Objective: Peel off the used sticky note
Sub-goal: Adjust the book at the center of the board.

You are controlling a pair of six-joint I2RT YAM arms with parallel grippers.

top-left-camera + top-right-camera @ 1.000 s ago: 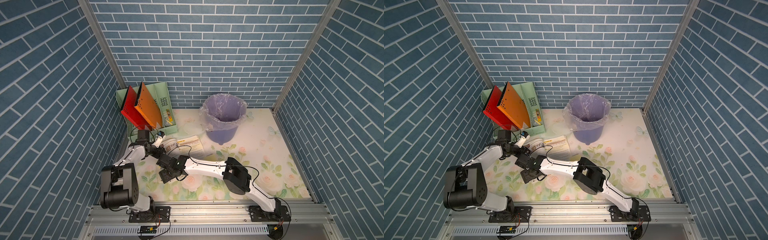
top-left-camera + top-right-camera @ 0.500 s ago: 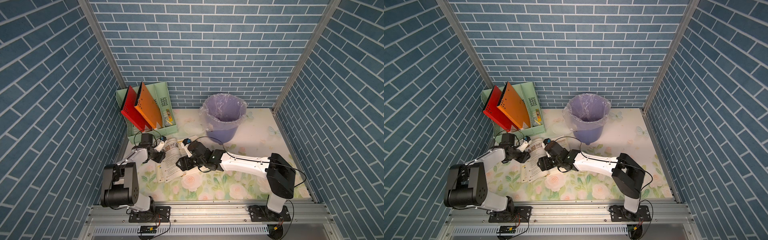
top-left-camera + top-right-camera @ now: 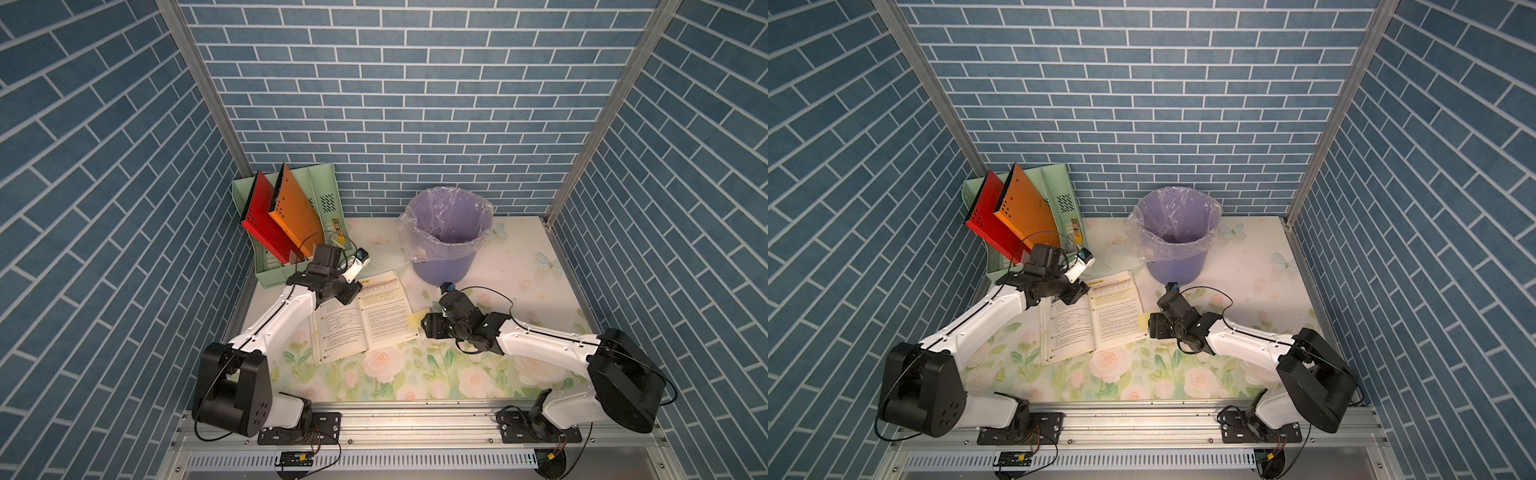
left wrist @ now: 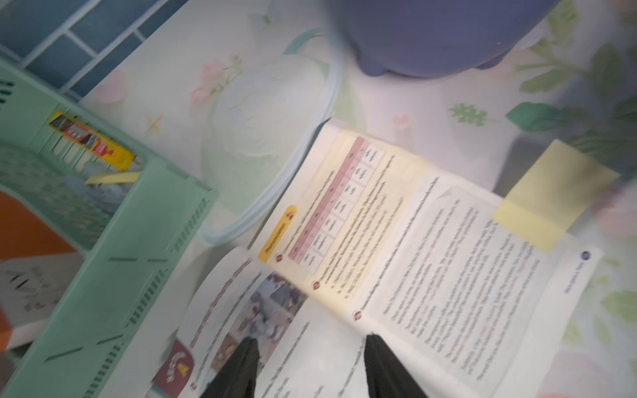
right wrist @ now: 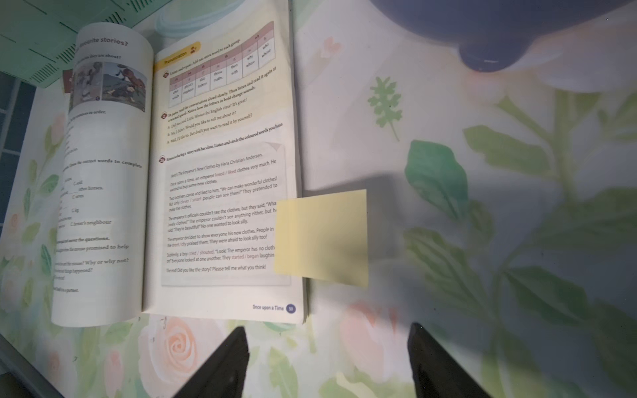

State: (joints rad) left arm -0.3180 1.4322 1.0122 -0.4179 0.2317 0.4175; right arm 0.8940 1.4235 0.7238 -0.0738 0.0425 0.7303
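Right wrist view looks past the right jaws, set wide with nothing between them, toward the sticky note [image 5: 320,237]. In both top views it juts from the 3 o'clock page edge of the book [image 3: 365,316], with those jaws just beside it. I judge the clean way is to pinch the free overhanging half and peel low toward 3 o'clock, while the left jaws, narrowly parted and empty over the book's 11 o'clock corner, steady the page. Pale yellow, blank and square, the note is bent at the page edge: one strip on the margin, the rest raised over the desk [image 3: 519,257].
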